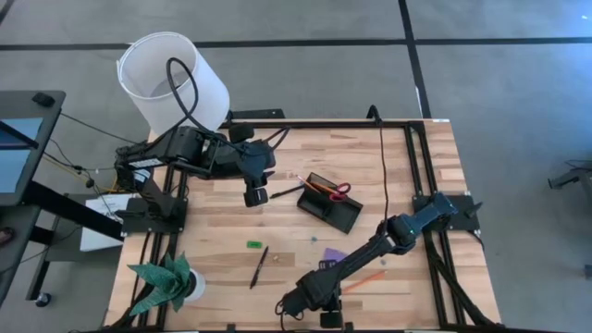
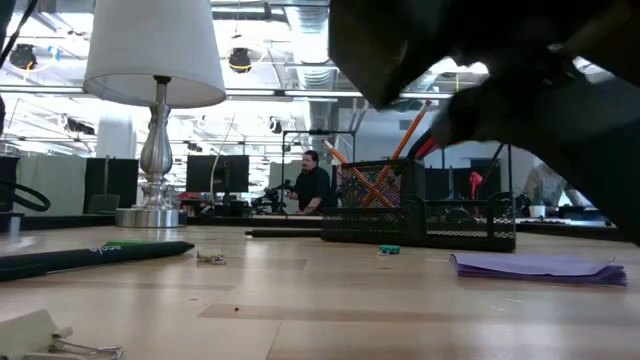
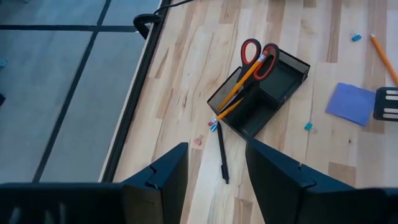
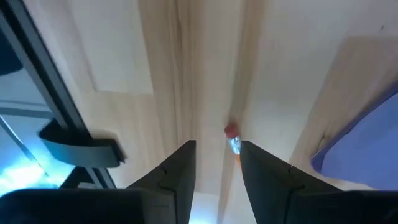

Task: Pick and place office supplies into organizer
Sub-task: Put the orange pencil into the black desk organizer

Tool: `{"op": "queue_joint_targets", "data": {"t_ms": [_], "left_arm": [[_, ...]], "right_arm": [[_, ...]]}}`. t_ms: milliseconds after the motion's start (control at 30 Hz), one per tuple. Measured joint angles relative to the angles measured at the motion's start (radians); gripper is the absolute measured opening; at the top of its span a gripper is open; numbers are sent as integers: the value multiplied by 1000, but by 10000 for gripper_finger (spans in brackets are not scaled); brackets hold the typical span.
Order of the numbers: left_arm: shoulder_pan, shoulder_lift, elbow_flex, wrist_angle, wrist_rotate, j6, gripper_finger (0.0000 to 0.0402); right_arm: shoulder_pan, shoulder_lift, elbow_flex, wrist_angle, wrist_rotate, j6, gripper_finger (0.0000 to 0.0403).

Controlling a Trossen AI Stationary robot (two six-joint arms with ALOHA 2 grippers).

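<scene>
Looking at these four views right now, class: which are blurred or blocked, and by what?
Low view: a dark, out-of-focus arm fills the upper right, partly hiding the organizer. Right wrist view: soft overall; the pencil between the right gripper fingers is fuzzy. High and left wrist views: sharp.

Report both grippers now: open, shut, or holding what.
Left gripper: open, empty, above the black pen beside the organizer.
Right gripper: open, straddling the orange pencil, not gripping.

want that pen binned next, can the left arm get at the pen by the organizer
Probably yes: the left gripper hangs open right over the pen, which lies bare on the table beside the organizer with nothing covering it.
</scene>
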Motion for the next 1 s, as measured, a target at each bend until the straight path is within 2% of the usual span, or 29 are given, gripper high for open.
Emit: {"op": "queue_joint_targets", "data": {"t_ms": [167,333,633,767,1000], "left_arm": [[0,0,0,0,3,-6,157],[0,0,0,0,3,-7,157],[0,0,0,0,5,-8,157],[0,0,0,0,6,-8,157],[0,0,0,0,5,-8,157]], "right_arm": [[-1,0,-24,4,1,-2,120],[-5,0,-27,-10,46,-2,120],[-9,0,-27,4,41,-17,120],[-9,0,-27,11,7,-14,120],[-9,-2,-73,37,3,-28,118]]}}
